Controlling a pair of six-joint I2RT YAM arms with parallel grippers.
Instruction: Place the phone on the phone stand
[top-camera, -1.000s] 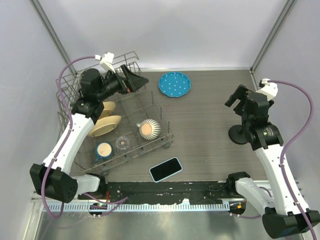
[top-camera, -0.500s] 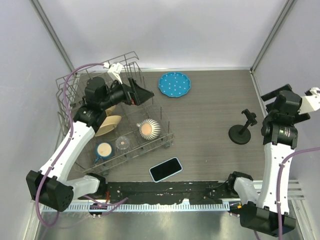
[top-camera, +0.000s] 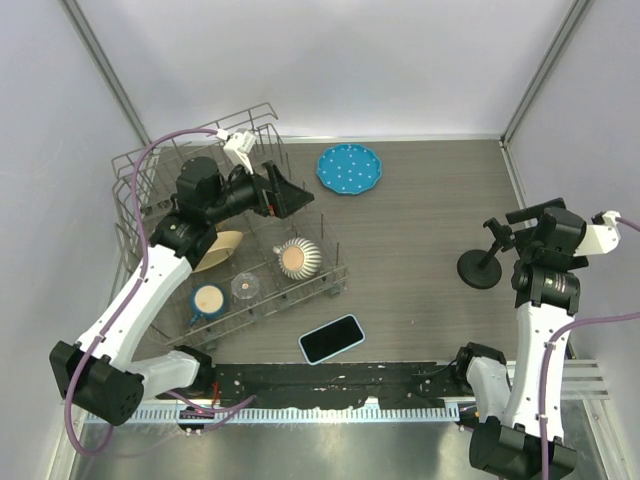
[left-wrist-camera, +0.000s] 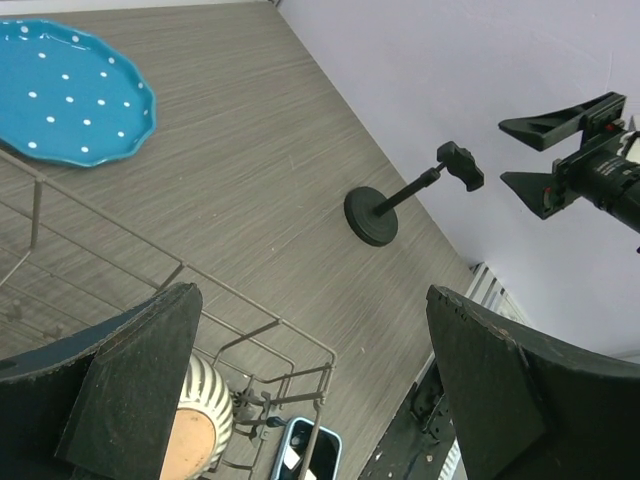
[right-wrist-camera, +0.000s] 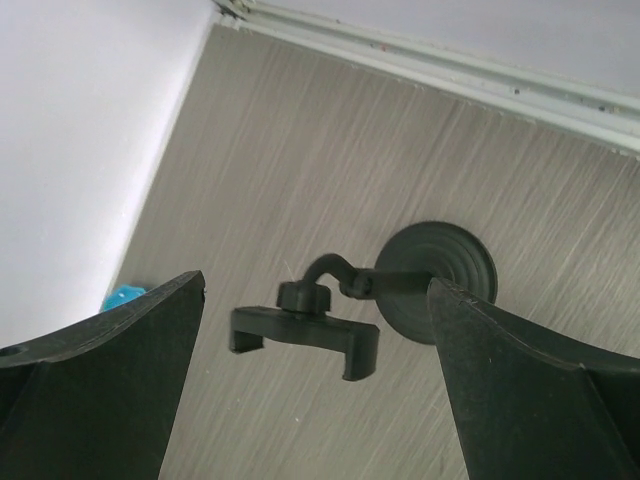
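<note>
Showing the phone (top-camera: 331, 339) flat near the table's (top-camera: 420, 200) front edge, long axis roughly left-right, well apart from 2 gaping, empty grippers: left gripper (top-camera: 290, 189) nearer, over rack (top-camera: 262, 108); right gripper (left-wrist-camera: 540, 155) facing the phone stand (top-camera: 483, 262).

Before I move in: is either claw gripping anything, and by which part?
Nothing is held. The left claw and right claw are open and empty; the flat black-screened blue-edged phone lies loose on the table.

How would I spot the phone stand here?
Start on the right side of the grey table, away from the wire dish rack. The phone stand stands alone beside the right gripper: the only black disc with a thin post and clamp.
</note>
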